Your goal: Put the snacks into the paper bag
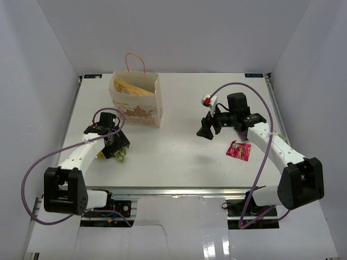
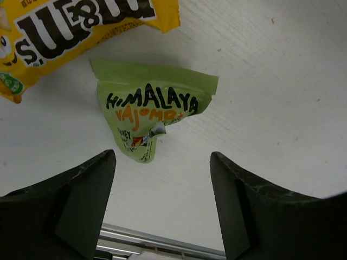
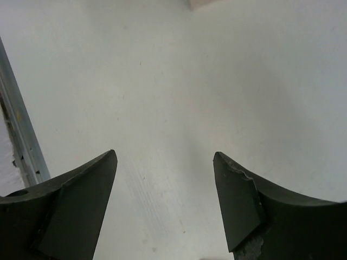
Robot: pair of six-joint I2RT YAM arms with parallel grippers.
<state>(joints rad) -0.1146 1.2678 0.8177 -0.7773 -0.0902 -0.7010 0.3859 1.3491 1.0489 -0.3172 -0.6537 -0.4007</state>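
Fingers (image 2: 81, 189) of my left gripper (image 2: 162, 162) stand spread and hold nothing, poised over the green packet (image 2: 149, 111), which lies crumpled on the table (image 1: 179, 162) in front of the paper bag (image 1: 135, 111) and slightly to its left. Just beside that packet, on the side further left of the bag, lies the yellow candy packet (image 2: 70, 27); the two look almost touching. My right gripper (image 3: 165, 162) is likewise released and empty, hanging over bare table well to the right of the bag. The red-pink pouch (image 1: 239, 150) lies further right of the bag again, and nearer the arm bases. The bag itself stands upright with its mouth open, and the gold chip bag (image 1: 133, 88) shows inside.

Step in hand, as I judge it: picking up the green packet, with more than three snacks yet to be bagged. My next move calls for lowering the left gripper until the packet sits between the pads, pinching its raised fold without catching the candy packet, then carrying it above the bag's mouth, clear of the cord handles.
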